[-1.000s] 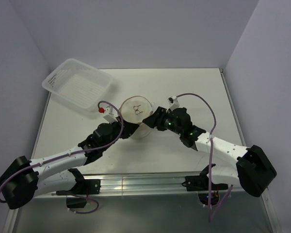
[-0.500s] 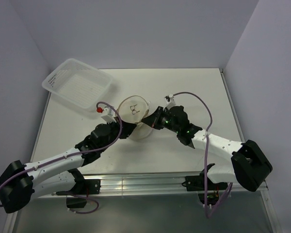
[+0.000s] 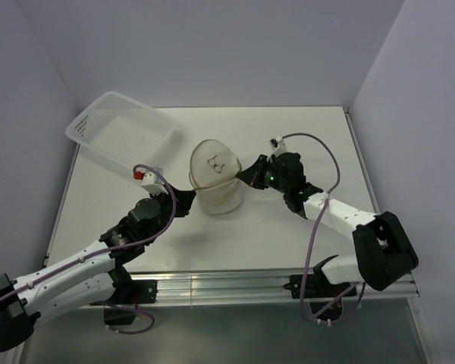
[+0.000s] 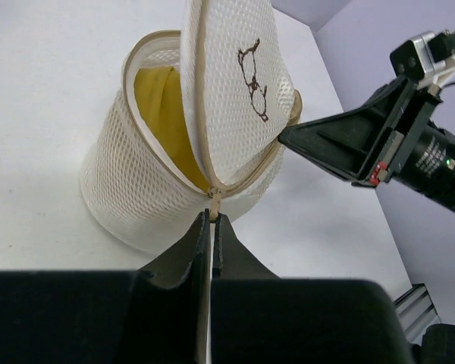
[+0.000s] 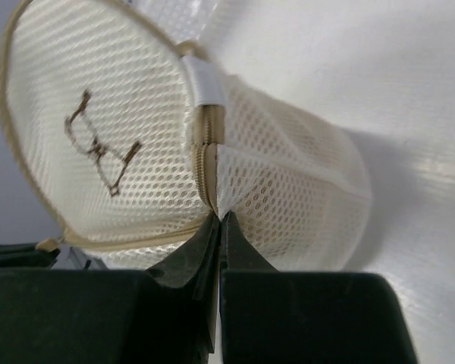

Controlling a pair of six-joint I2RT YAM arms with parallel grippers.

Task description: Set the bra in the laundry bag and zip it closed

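Left gripper [image 4: 211, 218] pinched closed on zipper pull [image 4: 213, 202]; right gripper [image 5: 218, 220] clamped laundry bag [image 3: 216, 189] seam. White table [image 3: 303, 144], lilac walls [image 3: 212, 45].

Left end effector [image 4: 211, 221] tight on zipper pull [image 4: 213, 202] of laundry bag [image 4: 129, 199].

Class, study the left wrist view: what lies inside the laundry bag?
Through the gap under the raised flap lid, yellow fabric shows inside the laundry bag. Its full shape and the rest of the interior are covered by the bag's mesh and the lid.
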